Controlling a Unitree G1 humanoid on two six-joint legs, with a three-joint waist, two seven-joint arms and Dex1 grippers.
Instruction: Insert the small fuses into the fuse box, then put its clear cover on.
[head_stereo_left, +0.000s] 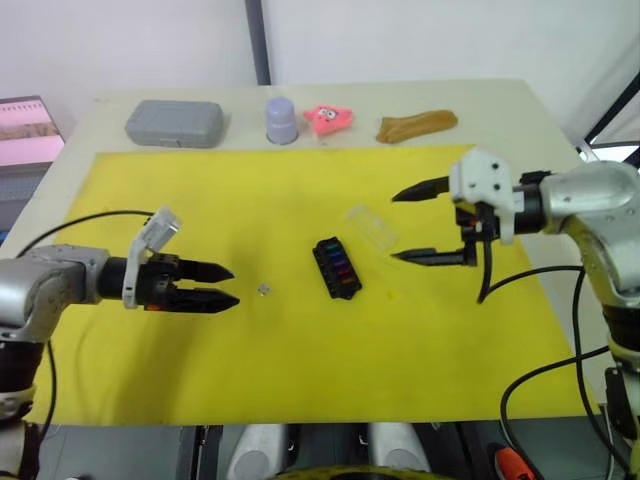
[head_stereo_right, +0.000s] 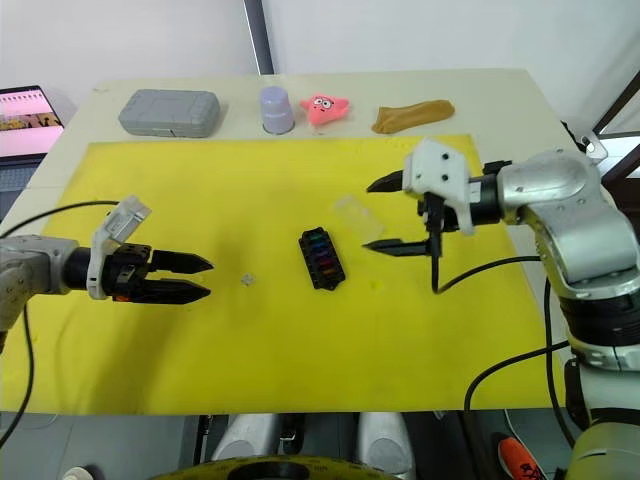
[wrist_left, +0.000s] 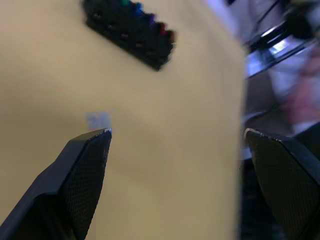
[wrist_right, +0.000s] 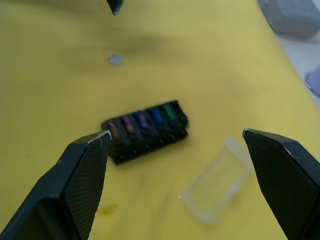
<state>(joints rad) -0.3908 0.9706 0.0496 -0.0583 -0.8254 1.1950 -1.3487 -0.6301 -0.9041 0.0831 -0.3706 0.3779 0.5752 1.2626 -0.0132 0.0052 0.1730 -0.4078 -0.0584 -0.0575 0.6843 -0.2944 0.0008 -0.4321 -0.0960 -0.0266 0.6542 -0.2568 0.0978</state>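
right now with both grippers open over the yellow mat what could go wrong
1. One grey fuse lies loose on the mat, apart from the fuse box; capping now would probably leave it out.
2. That fuse is tiny beside the open left gripper, so a pinch may flick it away.
3. The clear cover is nearly invisible on the mat, beside the box; the open right gripper could knock either while reaching for it.
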